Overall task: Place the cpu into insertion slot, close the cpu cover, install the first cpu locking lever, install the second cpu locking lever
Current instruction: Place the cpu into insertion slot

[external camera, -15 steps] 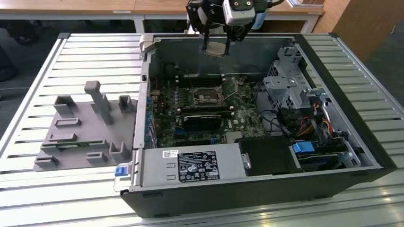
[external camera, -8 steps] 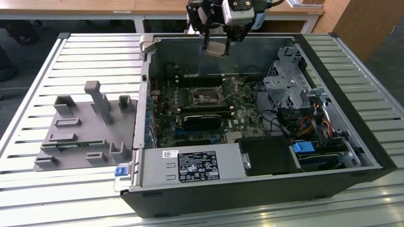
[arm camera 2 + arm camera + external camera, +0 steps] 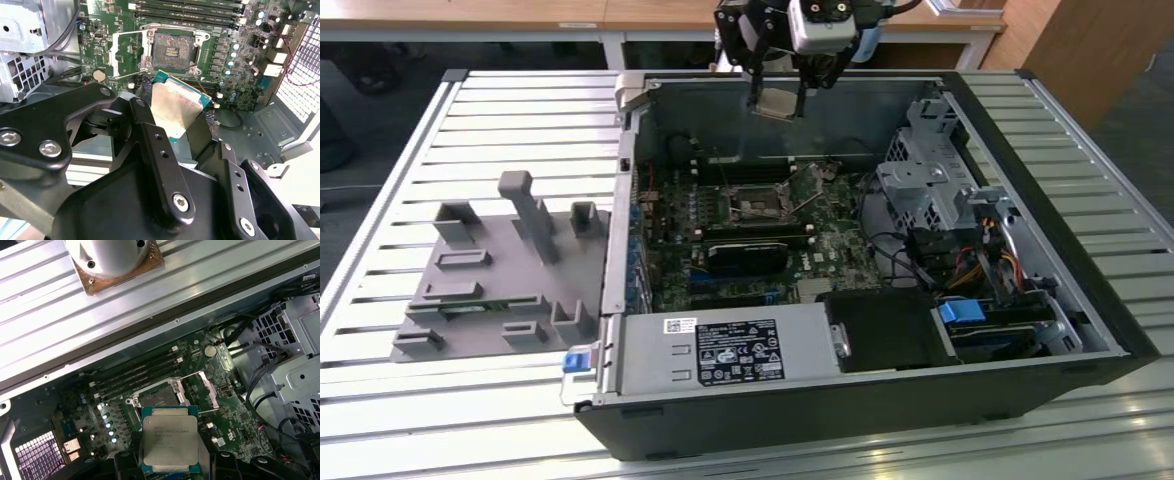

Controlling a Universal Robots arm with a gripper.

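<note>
The cpu (image 3: 775,101) hangs tilted in the air, pinched by its edges between the narrowed jaws of the gripper (image 3: 785,88). In the exterior view it sits at about twelve o'clock from the insertion slot (image 3: 758,209) and well apart from it. The slot lies uncovered on the green board (image 3: 670,285) with the cpu cover (image 3: 209,389) swung open beside it, inside the open computer case (image 3: 1087,280) on a slatted table (image 3: 454,130), with a grey holder (image 3: 494,270) at the case's nine o'clock.
</note>
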